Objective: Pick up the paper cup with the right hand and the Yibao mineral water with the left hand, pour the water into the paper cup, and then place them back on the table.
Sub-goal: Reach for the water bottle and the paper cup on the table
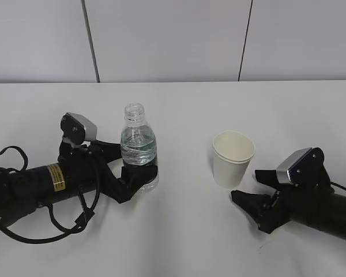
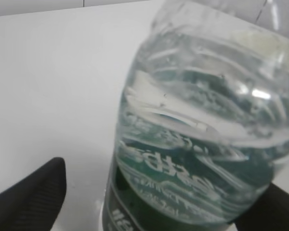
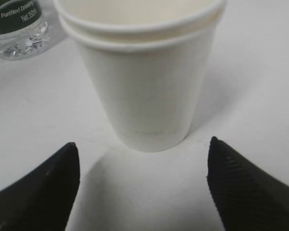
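The Yibao mineral water (image 1: 139,144) is seen upright on the table (image 1: 184,231), left of the paper cup (image 1: 232,157). The bottle is flanked by the left hand (image 1: 139,176), jaws spread, no squeeze visible. The right hand (image 1: 248,186) is parked just short of the cup, jaws wide apart, nothing gripped.

Paper cup (image 1: 233,158): cream-white, tapered, rolled rim, upright on the table (image 1: 179,231), right of centre; looks empty, and the right wrist view suggests two cups nested.
Yibao mineral water (image 1: 139,147): small clear ribbed bottle, dark green label, no cap, upright, well left of the cup.
Water (image 2: 207,125): clear, filling perhaps half the bottle.
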Controlling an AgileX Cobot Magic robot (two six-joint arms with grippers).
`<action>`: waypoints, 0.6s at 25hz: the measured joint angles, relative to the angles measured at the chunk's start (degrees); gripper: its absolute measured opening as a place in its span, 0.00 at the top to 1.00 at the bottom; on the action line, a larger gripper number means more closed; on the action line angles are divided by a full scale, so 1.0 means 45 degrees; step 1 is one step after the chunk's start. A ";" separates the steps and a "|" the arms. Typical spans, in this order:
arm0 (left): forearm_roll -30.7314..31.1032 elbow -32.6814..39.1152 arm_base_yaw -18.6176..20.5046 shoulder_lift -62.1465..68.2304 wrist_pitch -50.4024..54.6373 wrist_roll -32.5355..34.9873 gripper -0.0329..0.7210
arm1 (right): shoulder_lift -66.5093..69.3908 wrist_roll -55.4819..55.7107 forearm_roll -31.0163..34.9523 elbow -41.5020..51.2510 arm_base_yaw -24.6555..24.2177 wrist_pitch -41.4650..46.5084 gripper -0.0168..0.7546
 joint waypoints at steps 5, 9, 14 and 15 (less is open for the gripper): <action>-0.0110 0.0000 -0.0218 0.0000 0.0000 0.0000 0.19 | 0.0000 0.0000 0.0000 0.0000 0.0000 0.0000 0.16; -0.0138 0.0000 -0.0521 0.0000 0.0000 -0.0004 0.27 | 0.0000 0.0000 0.0000 0.0000 0.0000 0.0000 0.16; -0.0424 -0.0005 -0.0596 0.0000 0.0000 -0.0004 0.35 | 0.0000 0.0000 0.0000 0.0000 0.0000 0.0000 0.18; -0.0495 -0.0005 -0.0608 0.0000 0.0000 -0.0004 0.35 | 0.0000 0.0000 0.0000 0.0000 0.0000 0.0000 0.18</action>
